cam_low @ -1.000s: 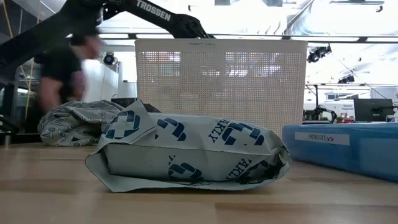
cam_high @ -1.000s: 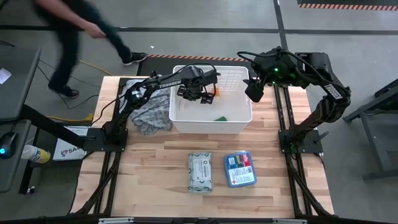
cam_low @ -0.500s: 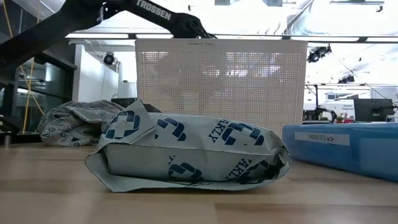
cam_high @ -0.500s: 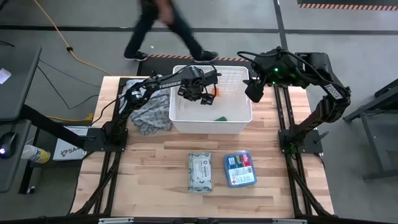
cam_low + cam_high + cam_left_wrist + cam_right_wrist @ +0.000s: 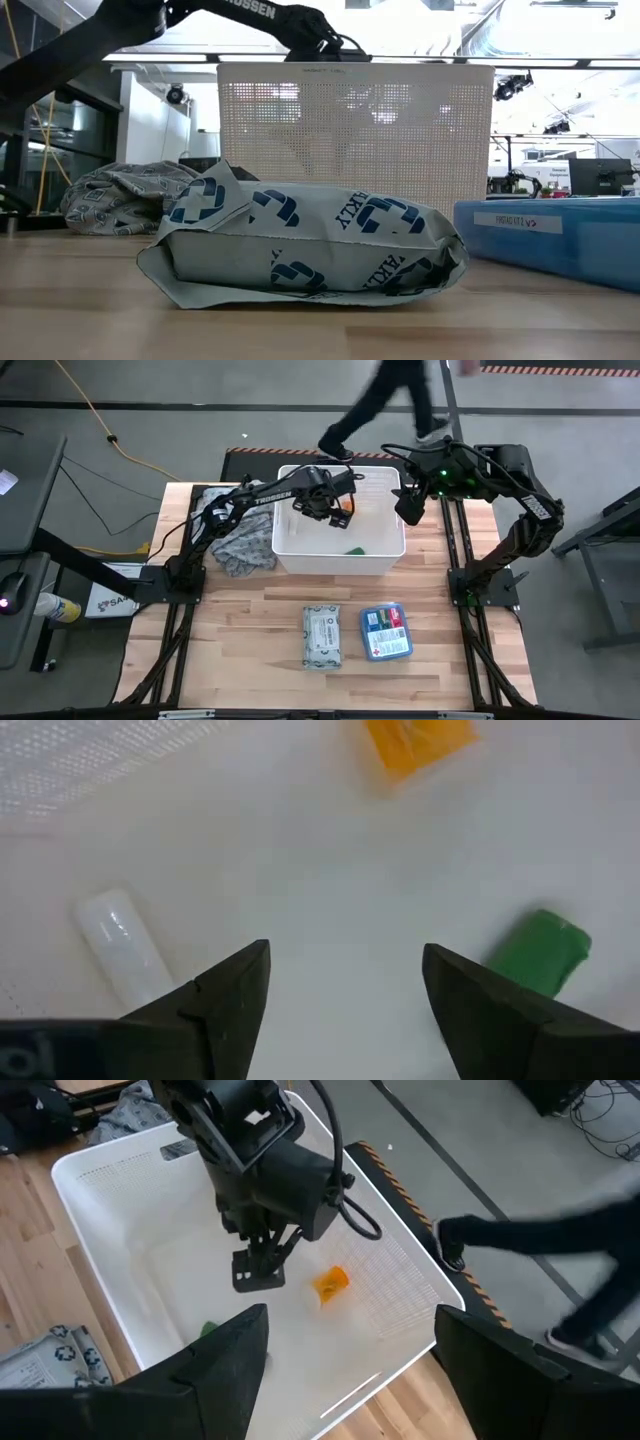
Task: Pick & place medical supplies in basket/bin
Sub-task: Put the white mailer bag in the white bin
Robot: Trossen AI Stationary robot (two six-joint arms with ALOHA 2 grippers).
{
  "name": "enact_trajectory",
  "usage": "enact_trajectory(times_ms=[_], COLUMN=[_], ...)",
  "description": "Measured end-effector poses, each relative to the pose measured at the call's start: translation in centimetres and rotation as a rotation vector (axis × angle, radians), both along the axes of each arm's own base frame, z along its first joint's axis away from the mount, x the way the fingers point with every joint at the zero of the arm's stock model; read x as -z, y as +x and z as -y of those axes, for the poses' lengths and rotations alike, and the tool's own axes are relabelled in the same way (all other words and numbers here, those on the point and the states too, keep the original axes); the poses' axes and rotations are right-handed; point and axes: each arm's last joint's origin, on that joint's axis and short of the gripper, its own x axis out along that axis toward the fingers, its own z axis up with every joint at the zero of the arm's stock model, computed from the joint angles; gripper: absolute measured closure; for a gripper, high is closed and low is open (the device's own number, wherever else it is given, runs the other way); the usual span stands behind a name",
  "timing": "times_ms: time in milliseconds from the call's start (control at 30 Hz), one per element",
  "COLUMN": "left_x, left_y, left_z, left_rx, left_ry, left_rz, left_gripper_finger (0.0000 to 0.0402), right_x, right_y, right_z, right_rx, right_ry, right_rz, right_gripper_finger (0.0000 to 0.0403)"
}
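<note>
The white basket (image 5: 340, 565) stands at the table's far middle. On its floor lie a white tube (image 5: 120, 945), a green tube (image 5: 540, 955) and an orange bottle (image 5: 415, 745). My left gripper (image 5: 345, 955) hangs open above that floor, pointing down, with nothing between its fingers; the right wrist view shows it (image 5: 258, 1270) beside the orange bottle (image 5: 332, 1280). My right gripper (image 5: 350, 1320) waits open, high over the basket's far right corner (image 5: 410, 505). A grey-white wipes pack (image 5: 322, 635) and a blue box (image 5: 386, 631) lie flat on the table near its front.
A grey patterned cloth heap (image 5: 240, 545) lies against the basket's left side. A person (image 5: 390, 410) walks on the floor just past the table's far edge. In the low view the wipes pack (image 5: 300, 250) and blue box (image 5: 560, 235) lie in front of the basket (image 5: 355, 130).
My left gripper has risen inside the basket, still open and empty, and has rolled a little about its own line. The supplies in the basket have kept their places. A person has walked from left to right behind the table.
</note>
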Motion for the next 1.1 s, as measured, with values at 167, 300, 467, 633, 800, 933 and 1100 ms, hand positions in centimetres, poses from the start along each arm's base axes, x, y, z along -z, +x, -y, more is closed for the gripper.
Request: enact_trajectory(times_ms=[167,300,467,633,800,933,1100], left_x=[-1.0,-2.3,-4.9,-7.6,-10.5,-12.8,-15.2], left_y=[0.0,0.1,0.1,-0.7,-1.8,-2.7,-3.5], left_z=[0.0,0.4,1.4,2.7,4.2,5.6,7.5], left_rx=[-0.008,0.002,0.025,0.032,0.026,0.029,0.053], left_ry=[0.007,0.015,0.047,0.091,0.157,0.195,0.237], left_rz=[0.022,0.043,0.112,0.168,0.228,0.302,0.383], left_gripper_finger=[0.0108,0.0108,0.0108,0.0108,0.0108,0.0108,0.0108], right_x=[0.0,0.0,0.0,0.0,0.0,0.0,0.0], right_y=[0.0,0.0,0.0,0.0,0.0,0.0,0.0], right_z=[0.0,0.0,0.0,0.0,0.0,0.0,0.0], right_rx=[-0.001,-0.007,-0.015,-0.022,-0.021,-0.022,-0.022], right_ry=[0.000,-0.005,-0.011,-0.020,-0.023,-0.021,-0.021], right_rz=[0.000,-0.004,-0.010,-0.017,-0.018,-0.018,-0.017], right_gripper_finger=[0.0126,0.0126,0.0126,0.0126,0.0126,0.0126,0.0126])
